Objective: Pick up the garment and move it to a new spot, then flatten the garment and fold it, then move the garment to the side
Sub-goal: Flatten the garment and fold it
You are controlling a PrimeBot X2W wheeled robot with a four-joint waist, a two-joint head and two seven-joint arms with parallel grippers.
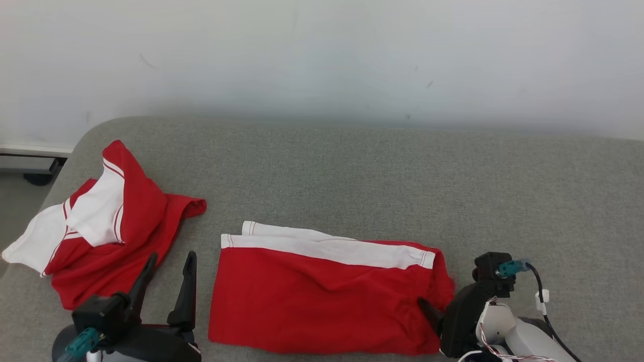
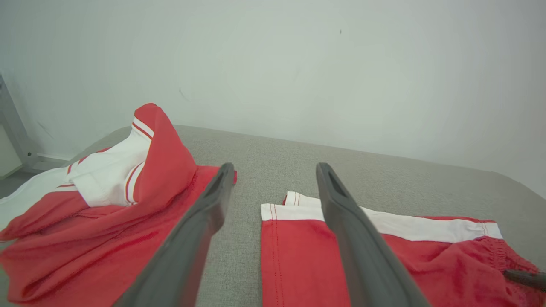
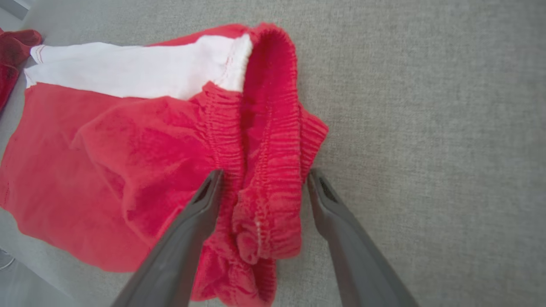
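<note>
The garment [image 1: 322, 296] is a pair of red shorts with a white side stripe, lying folded flat near the front of the grey padded surface [image 1: 402, 191]. My right gripper [image 3: 264, 172] stands open at its right end, one finger on each side of the bunched elastic waistband [image 3: 273, 128]; the fabric rises between the fingers, which are not closed on it. In the head view my right gripper [image 1: 427, 307] reaches in at the shorts' [image 3: 128, 162] lower right corner. My left gripper [image 1: 172, 256] is open and empty, just left of the shorts [image 2: 307, 256].
A crumpled red and white shirt [image 1: 100, 226] lies heaped at the surface's left end, close to my left gripper [image 2: 275, 166]. A pale wall [image 1: 322, 60] rises behind. The surface's rounded left edge drops to the floor [image 1: 20, 201]. Bare grey surface stretches behind and to the right.
</note>
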